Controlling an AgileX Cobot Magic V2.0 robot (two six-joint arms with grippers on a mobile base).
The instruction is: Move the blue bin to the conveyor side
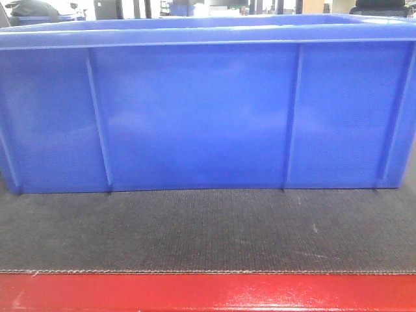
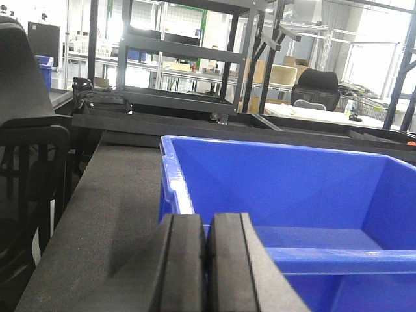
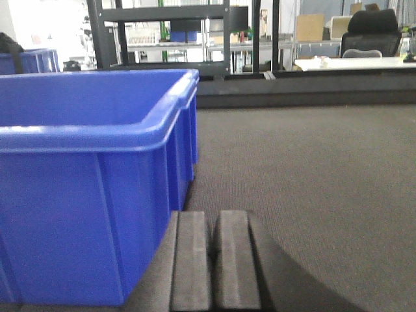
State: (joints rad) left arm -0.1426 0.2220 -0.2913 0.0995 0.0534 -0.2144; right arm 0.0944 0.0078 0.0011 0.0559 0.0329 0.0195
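The blue bin (image 1: 208,110) sits on the conveyor (image 1: 208,231), whose woven grey belt ends in a red strip (image 1: 208,292). The left gripper (image 2: 207,263), pads pressed together, hangs at the bin's near-left corner; the right gripper (image 3: 212,260), likewise closed, sits just right of it. Beyond them stand dark shelving (image 2: 175,58) and an office chair (image 3: 370,32).
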